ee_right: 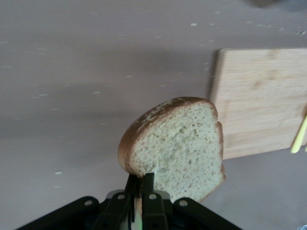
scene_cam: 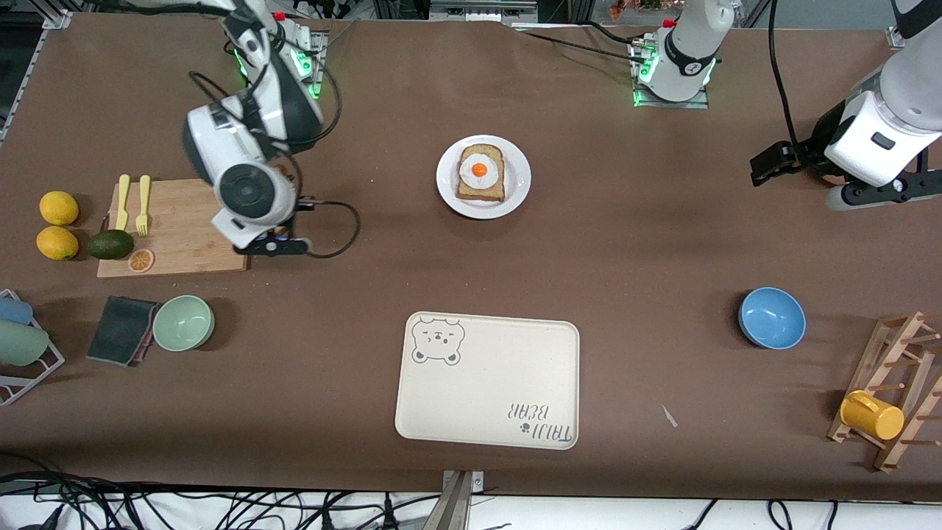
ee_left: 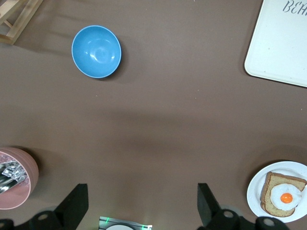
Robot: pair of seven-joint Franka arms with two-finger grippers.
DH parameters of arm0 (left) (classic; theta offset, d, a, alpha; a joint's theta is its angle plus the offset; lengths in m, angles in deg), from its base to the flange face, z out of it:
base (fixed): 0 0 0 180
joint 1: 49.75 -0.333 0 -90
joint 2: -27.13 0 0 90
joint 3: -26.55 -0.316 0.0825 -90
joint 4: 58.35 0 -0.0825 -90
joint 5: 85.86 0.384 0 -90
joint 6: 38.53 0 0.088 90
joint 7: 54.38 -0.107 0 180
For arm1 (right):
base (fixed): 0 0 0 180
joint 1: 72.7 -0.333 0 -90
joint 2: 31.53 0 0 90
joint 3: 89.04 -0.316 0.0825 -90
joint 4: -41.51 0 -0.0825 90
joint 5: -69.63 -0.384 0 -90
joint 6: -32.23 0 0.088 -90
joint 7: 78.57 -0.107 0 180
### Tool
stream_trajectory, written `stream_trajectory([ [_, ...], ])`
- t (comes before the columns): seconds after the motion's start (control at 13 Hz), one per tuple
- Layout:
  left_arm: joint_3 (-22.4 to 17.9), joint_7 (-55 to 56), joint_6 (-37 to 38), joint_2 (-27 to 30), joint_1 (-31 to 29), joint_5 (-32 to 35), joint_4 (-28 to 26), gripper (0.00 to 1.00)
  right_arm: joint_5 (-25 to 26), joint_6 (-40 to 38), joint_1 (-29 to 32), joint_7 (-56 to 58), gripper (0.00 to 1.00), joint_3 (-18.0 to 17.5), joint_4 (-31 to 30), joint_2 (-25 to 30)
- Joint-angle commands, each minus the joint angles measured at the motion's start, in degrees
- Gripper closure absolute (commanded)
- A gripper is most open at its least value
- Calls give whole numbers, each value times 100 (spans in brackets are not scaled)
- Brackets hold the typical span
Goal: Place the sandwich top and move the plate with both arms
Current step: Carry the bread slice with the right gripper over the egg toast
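Note:
The sandwich top [ee_right: 180, 143], a pale white slice with a brown crust, is held on edge in my right gripper [ee_right: 140, 179], which is shut on its lower rim. In the front view the right wrist [scene_cam: 246, 195] hangs over the edge of the wooden board and hides the slice. The white plate [scene_cam: 519, 180] sits mid-table near the robots' bases and bears a bread slice with a fried egg [scene_cam: 482, 173]; the plate also shows in the left wrist view [ee_left: 253, 191]. My left gripper [ee_left: 141, 206] is open and empty, raised over the left arm's end of the table [scene_cam: 773, 163].
A cutting board [scene_cam: 180, 228] with two yellow forks, an avocado and two lemons beside it lies at the right arm's end. A green bowl [scene_cam: 183, 322], the cream bear tray [scene_cam: 487, 380], a blue bowl [scene_cam: 771, 317] and a wooden mug rack [scene_cam: 894, 390] lie nearer the camera.

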Motion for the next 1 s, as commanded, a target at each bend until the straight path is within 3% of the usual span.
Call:
stream_trajectory([
  [0.0, -5, -58, 74, 27, 21, 105, 53, 0, -118, -183, -640, -910, 100, -203, 495, -312],
  [0.23, 4, -58, 74, 36, 29, 105, 53, 0, -776, -139, -1502, -1789, 100, -204, 1442, -1093],
  [0.46, 13, -67, 83, 36, 38, 96, 96, 0, -795, -86, -2293, -2353, 100, -212, 2612, -2113],
  [0.61, 22, -59, 83, 36, 38, 96, 96, 0, -804, 88, -2584, -2616, 100, -212, 2922, -2439],
  [0.92, -22, -85, 66, -26, -76, 105, 88, 0, -804, 695, -2989, -2776, 100, -212, 2941, -2555],
])
